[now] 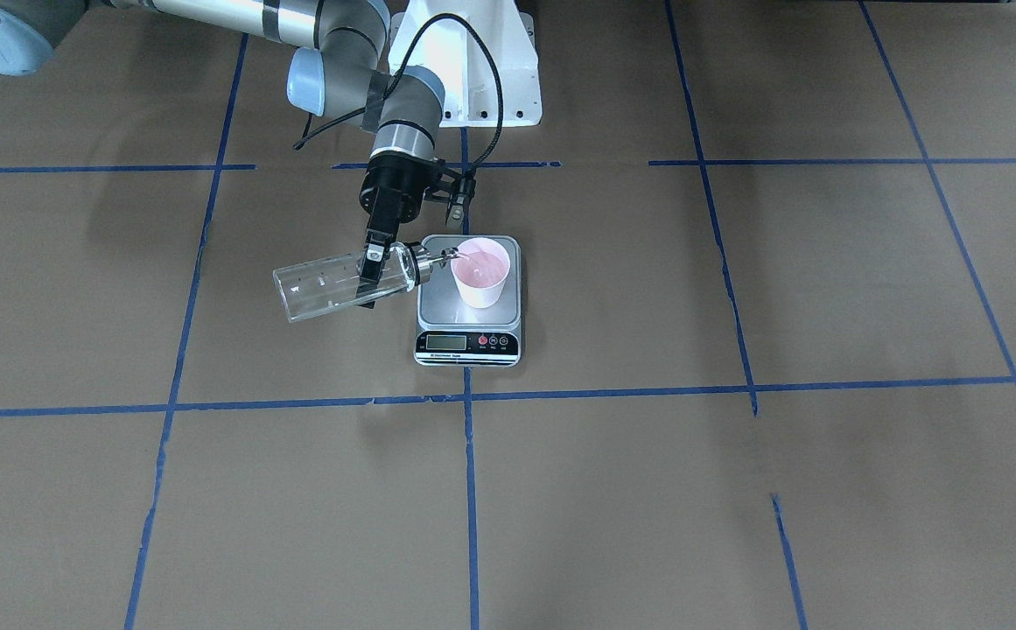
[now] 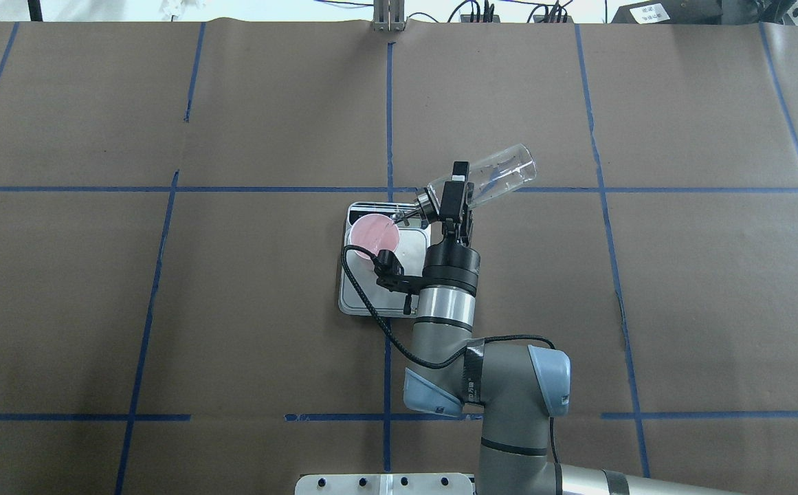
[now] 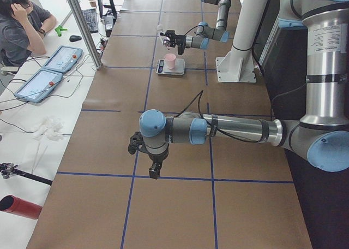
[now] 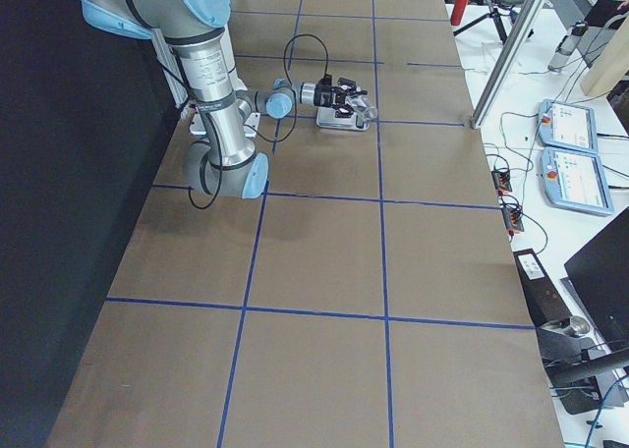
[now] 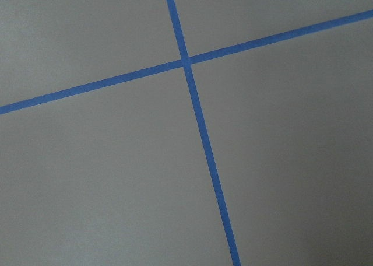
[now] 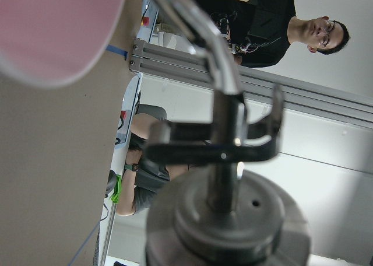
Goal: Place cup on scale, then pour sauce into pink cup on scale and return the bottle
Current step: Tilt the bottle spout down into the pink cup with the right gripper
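The cup point(image 1: 481, 273), white outside and pink inside, stands upright on the scale point(image 1: 470, 343) at the table's middle. My right gripper point(image 1: 373, 278) is shut on the clear glass bottle point(image 1: 324, 284) near its neck and holds it tipped almost level. The silver pourer spout point(image 1: 446, 256) is over the cup's rim. In the overhead view the bottle point(image 2: 502, 175) slants down toward the cup point(image 2: 373, 236) on the scale point(image 2: 412, 242). The right wrist view shows the pourer cap point(image 6: 227, 207) close up. My left gripper point(image 3: 154, 170) hangs over bare table far from the scale; I cannot tell whether it is open or shut.
Brown paper with blue tape lines point(image 1: 468, 490) covers the table. The robot's white base point(image 1: 464, 61) stands behind the scale. Operators sit beyond the table's edge point(image 3: 22, 25), with tablets point(image 3: 38, 82) beside it.
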You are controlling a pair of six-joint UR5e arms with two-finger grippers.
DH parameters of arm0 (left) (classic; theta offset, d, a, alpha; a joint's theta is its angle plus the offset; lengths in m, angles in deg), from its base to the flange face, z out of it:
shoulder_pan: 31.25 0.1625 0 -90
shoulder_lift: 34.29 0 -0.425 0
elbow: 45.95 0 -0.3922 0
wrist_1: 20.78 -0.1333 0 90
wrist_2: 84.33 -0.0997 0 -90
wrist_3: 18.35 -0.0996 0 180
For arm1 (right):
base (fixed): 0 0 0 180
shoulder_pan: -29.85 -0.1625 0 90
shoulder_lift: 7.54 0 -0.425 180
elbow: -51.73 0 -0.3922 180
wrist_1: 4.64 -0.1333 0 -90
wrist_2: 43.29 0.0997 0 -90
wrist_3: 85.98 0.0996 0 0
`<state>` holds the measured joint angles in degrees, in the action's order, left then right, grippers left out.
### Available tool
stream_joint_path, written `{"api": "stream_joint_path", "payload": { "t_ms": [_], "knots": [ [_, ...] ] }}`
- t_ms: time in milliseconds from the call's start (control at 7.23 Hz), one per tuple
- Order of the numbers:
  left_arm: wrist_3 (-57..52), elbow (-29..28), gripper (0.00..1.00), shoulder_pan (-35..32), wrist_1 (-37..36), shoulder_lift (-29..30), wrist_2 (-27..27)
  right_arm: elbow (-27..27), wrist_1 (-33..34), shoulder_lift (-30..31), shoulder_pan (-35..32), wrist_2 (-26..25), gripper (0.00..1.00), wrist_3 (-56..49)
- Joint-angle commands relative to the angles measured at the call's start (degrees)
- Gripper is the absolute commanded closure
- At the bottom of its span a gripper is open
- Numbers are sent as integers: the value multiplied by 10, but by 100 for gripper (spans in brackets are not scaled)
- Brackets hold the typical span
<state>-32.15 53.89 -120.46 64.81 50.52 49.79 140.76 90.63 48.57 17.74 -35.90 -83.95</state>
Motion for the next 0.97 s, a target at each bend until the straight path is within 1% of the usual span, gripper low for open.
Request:
{"api": "stream_joint_path", "payload": {
  "t_ms": [0, 830],
  "knots": [
    [0, -1, 0, 0, 0, 0, 0, 0, 0, 1, 1, -1, 100, -3],
    [1, 0, 0, 0, 0, 0, 1, -1, 0, 0, 2, -7, 100, -3]
  ]
}}
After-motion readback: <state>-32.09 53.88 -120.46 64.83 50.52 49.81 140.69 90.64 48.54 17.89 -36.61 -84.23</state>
